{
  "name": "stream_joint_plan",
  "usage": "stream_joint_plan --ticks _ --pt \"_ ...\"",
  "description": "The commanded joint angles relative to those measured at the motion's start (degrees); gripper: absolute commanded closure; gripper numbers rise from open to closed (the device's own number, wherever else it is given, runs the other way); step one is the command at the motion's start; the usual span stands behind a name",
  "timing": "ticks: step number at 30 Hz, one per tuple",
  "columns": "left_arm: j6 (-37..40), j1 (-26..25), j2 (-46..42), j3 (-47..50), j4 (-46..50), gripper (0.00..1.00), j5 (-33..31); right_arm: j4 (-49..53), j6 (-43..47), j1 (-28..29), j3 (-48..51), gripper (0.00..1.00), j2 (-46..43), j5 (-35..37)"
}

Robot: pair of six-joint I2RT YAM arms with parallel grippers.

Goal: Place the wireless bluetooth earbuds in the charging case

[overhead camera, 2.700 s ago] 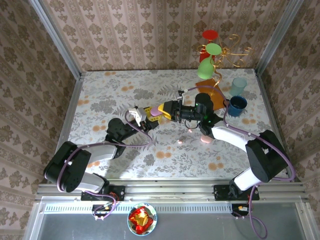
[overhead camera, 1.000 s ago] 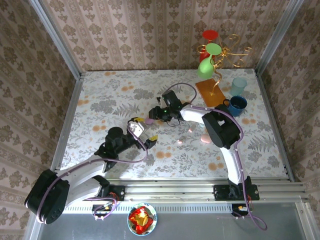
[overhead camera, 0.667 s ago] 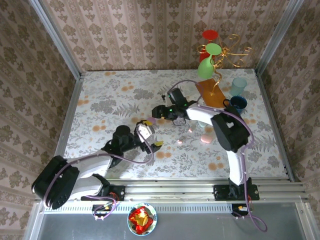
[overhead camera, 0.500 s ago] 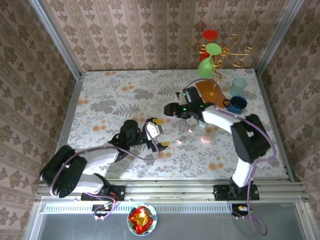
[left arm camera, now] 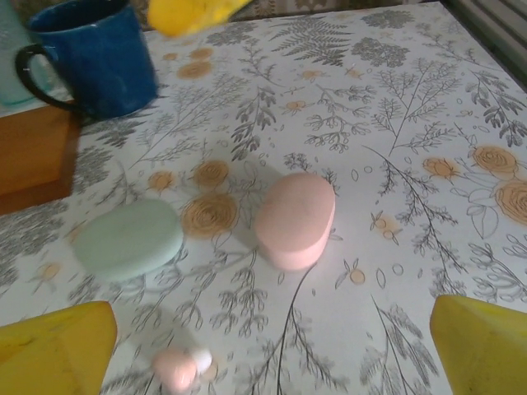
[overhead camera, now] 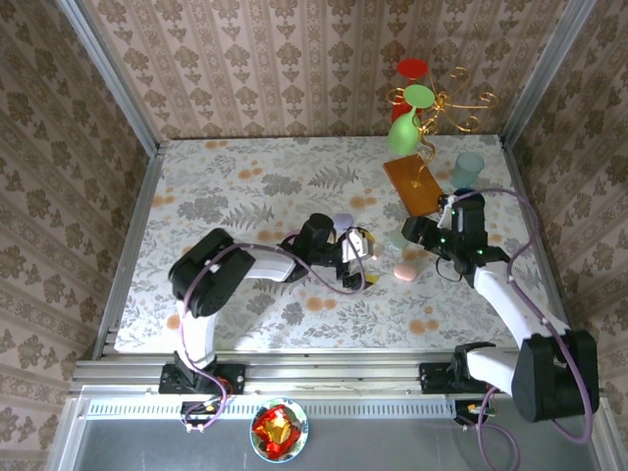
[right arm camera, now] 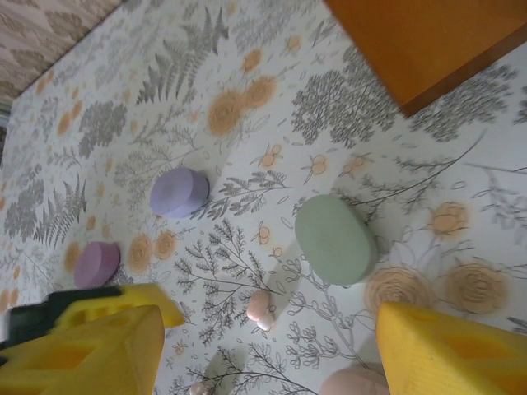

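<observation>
Sprawling floral-print tabletop (overhead camera: 216,186) inside damask-papered walls (overhead camera: 294,69) — left gripper (left arm camera: 268,346) and right gripper (right arm camera: 268,354) both agape, nothing held

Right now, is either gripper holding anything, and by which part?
Nothing is held: the left gripper and right gripper both stand open and empty.

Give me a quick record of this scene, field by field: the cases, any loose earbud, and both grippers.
left gripper: open, holding nothing
right gripper: open, holding nothing
pink case: on the table, looks shut
mint case: beside the pink case, not touching it
lilac case: on the table, apart from the mint case
mauve case: near the lilac case
pink earbud: loose on the table, not in any case
blue mug: upright beside the wooden board
</observation>
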State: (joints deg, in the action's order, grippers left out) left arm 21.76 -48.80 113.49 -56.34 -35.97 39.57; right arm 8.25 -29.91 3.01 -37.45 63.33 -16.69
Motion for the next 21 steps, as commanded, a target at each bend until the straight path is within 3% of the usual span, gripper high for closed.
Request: stream_joint_plan --ticks 1,8,21 --pt "1.4 -0.7 5.1 -6.5 2.8 0.03 5.8 3.8 2.2 -1.8 1.5 0.30 -4.4 1.3" --pt "2.0 -1.6 13.8 -15.1 5.2 0.06 8.1 7.0 3.4 -4.3 1.5 0.30 -6.9 -1.0" --pt "1.2 -2.8 19.7 -22.4 10.6 0.21 11.4 7.4 3.8 -5.5 3.0 0.30 -8.6 -2.9"
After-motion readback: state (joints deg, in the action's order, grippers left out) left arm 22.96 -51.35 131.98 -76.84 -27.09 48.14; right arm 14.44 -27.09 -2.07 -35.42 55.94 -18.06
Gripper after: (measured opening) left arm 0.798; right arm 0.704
